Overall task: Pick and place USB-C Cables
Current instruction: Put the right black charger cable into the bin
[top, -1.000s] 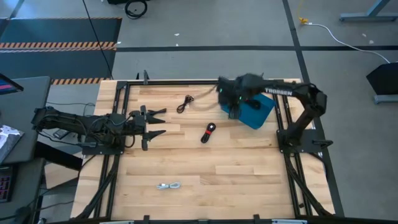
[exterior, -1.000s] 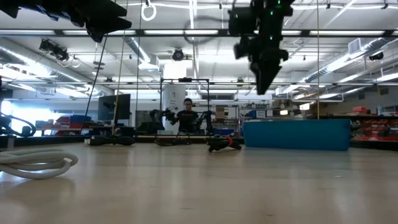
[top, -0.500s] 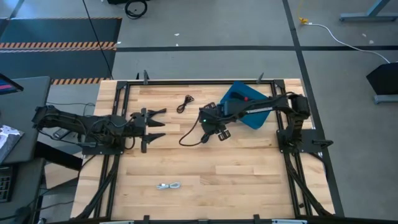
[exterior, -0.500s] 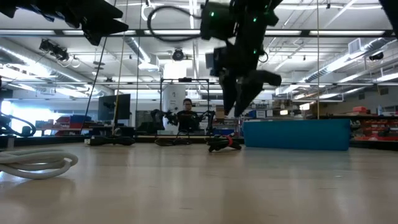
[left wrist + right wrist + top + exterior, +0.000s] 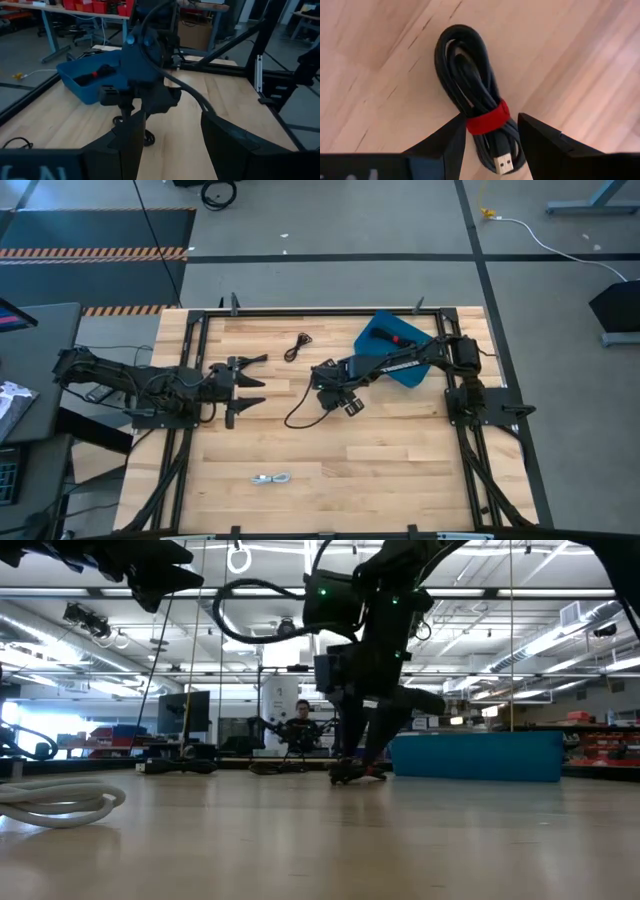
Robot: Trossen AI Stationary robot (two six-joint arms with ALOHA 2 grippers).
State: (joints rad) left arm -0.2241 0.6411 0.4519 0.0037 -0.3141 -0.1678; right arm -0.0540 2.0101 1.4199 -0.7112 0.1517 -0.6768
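My right gripper [image 5: 338,398] is open and low over the table's middle, pointing down. Its fingers stand on either side of a black coiled cable [image 5: 465,65] with a red band, which lies flat on the wood; the gripper hides it from above. Another black cable [image 5: 297,346] lies toward the far edge, and a white-grey one [image 5: 272,478] lies near the near edge. The blue bin [image 5: 418,368] at the far right holds a dark cable with a red spot [image 5: 394,337]. My left gripper [image 5: 247,380] waits open at the left. My right gripper comes at the cable from above, its open fingers [image 5: 451,137] standing across the bundle beside the red band [image 5: 492,114], near the plug end. The cable lies flat on the table. Whether the fingers touch it, I cannot tell.
A black frame rail [image 5: 320,311] runs round the table's edges. The right arm [image 5: 400,363] stretches from its base across the bin's near corner. Bare wood lies between the gripper and the white-grey cable [image 5: 60,802].
My right gripper has swung from above the blue bin toward the table's left and come down over the black cable with the red band, which has stayed where it lay. The left arm has kept still.
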